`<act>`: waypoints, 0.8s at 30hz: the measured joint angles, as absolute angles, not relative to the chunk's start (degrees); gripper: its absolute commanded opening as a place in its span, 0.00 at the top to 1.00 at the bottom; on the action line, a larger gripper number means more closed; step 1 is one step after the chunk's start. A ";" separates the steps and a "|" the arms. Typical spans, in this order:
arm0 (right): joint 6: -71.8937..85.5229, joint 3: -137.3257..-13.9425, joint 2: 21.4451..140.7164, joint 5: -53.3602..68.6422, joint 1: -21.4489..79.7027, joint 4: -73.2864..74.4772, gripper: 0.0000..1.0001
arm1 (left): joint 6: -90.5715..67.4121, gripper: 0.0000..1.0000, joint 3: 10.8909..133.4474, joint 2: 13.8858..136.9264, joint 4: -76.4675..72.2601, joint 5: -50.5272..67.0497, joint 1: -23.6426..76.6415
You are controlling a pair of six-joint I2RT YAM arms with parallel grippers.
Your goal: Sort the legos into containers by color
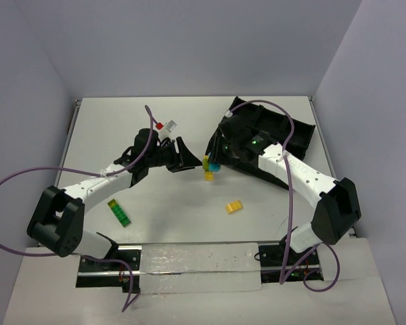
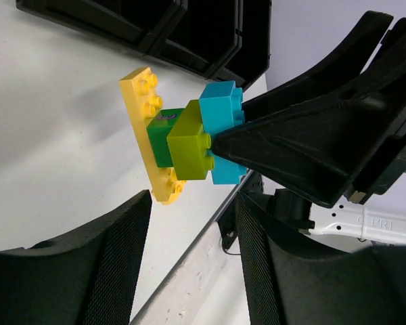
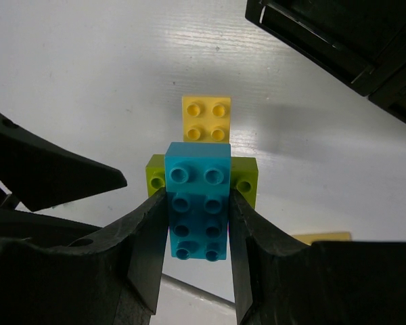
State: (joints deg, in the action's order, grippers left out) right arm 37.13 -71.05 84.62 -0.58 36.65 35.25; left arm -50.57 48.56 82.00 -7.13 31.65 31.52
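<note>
Right gripper (image 3: pixel 197 198): jaws clamped on the cyan brick (image 3: pixel 197 223), one finger along each long side.
Stack: the cyan brick is joined to a lime brick (image 2: pixel 189 143), a dark green brick (image 2: pixel 160 139) and a long yellow brick (image 2: pixel 146 115). The right gripper holds the stack over the table (image 1: pixel 183 223), between the two grippers and just left of the tray (image 1: pixel 303 135).
Left gripper (image 2: pixel 193 206): jaws partly apart, with nothing between them. The tips are just short of the stack, near one end of the long yellow brick; I cannot tell whether they touch it.
Tray: black, split by dividers, at the far right of the table just behind the right gripper. What is in its compartments is not visible.
Loose green brick (image 1: pixel 120 212): lies on the table beside the left arm, well apart from the stack.
Loose yellow brick (image 1: pixel 234 207): lies on the table nearer the arm bases than the stack, between the two arms.
</note>
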 measured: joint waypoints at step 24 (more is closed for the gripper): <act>36.77 -71.35 85.19 -0.93 36.77 35.48 0.98 | -47.24 0.24 47.18 81.45 -5.56 30.05 31.53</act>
